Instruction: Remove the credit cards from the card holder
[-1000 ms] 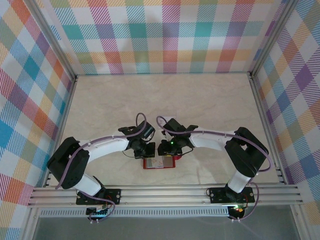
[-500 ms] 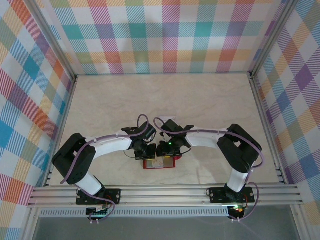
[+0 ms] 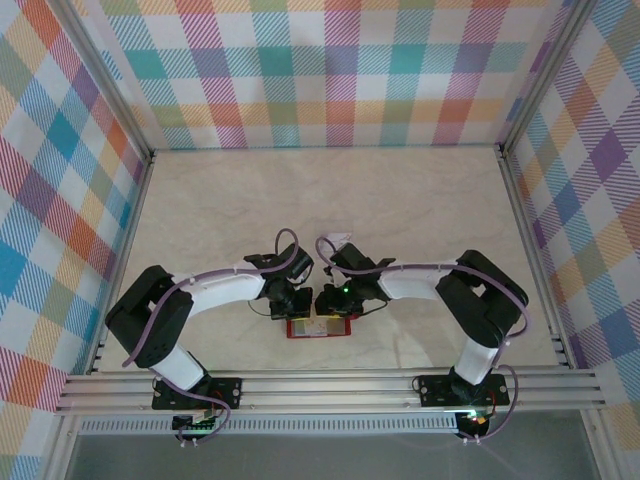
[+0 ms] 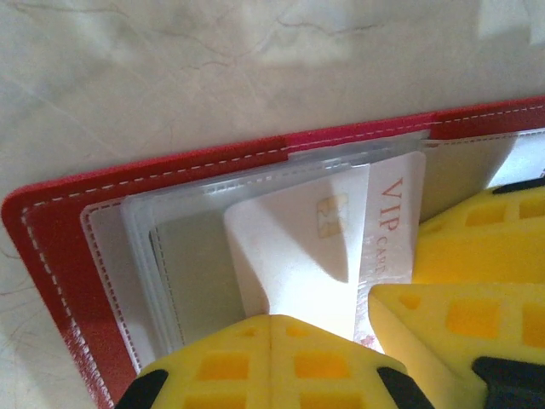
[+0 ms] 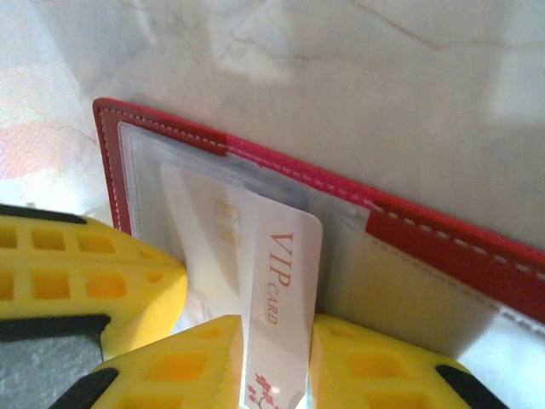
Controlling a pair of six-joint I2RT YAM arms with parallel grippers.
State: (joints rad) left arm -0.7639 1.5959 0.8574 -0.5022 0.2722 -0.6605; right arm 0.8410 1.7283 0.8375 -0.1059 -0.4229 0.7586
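Note:
The red card holder lies open on the table near the front edge, between both grippers. In the left wrist view its clear pockets hold a white "VIP" credit card with a chip, sticking partly out. My left gripper is shut, its yellow tip pressing on the white card and pocket. My right gripper is partly open around the VIP credit card, one finger on each side. From above, the left gripper and right gripper nearly touch.
Pale marble tabletop stretches behind the holder. Checked walls stand on three sides, with a metal rail along the front. The two grippers crowd each other over the holder; my left finger sits right beside the right one.
Both grippers have come down slightly over the holder. The right jaws have narrowed slightly. The holder has not moved.

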